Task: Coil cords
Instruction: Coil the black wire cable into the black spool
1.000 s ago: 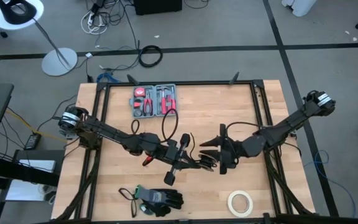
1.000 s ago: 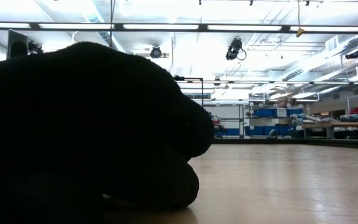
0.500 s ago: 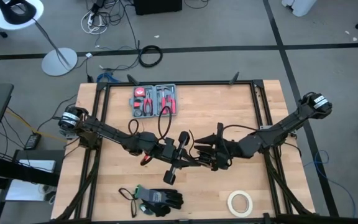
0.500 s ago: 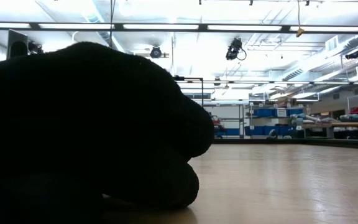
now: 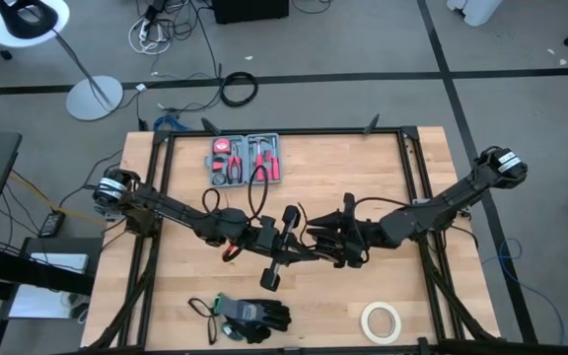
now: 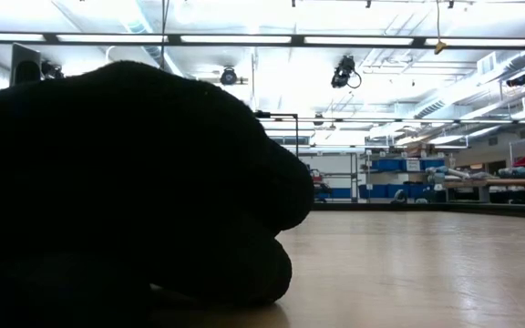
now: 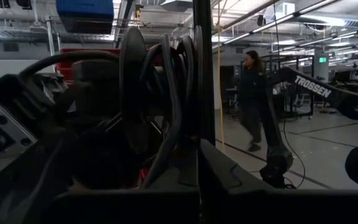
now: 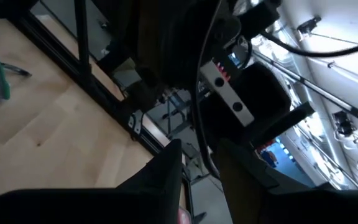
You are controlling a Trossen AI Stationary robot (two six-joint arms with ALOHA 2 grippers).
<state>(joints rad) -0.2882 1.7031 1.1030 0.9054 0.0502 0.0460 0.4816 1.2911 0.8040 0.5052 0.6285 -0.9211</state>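
At the far left of the high view, the left arm is mounted at the table's point(image 5: 383, 177) edge and reaches across the wood toward the middle. Behind it, near the far edge, we see an open tool case point(image 5: 245, 159) with red-handled tools. Near the front edge lie black gloves point(image 5: 255, 316).

Toward the centre, the left gripper point(image 5: 302, 247) is high over the boards. A thin black cord point(image 5: 257, 192) rises beside it in a loose loop that arches toward the tool case. In the left wrist view, several turns of this cord point(image 7: 166, 93) stand edge-on as an upright bundle right at the gripper point(image 7: 197, 180). We read the fingers as clamped on that bundle.

Just beside it, the right gripper point(image 5: 325, 245) meets the left one nose to nose at mid-table. In the right wrist view, its two fingers point(image 8: 163, 171) stand a little apart. A single strand of the cord point(image 8: 199, 106) runs down into the gap between them, and we cannot see either finger pressing on it.

Farther right, a roll of tape point(image 5: 381, 320) lies near the front edge, well apart from the grippers. The right arm stretches back to its mount at the right edge.

In the low view, a dark bulk point(image 6: 126, 182) fills the left side, and we cannot tell what it is.
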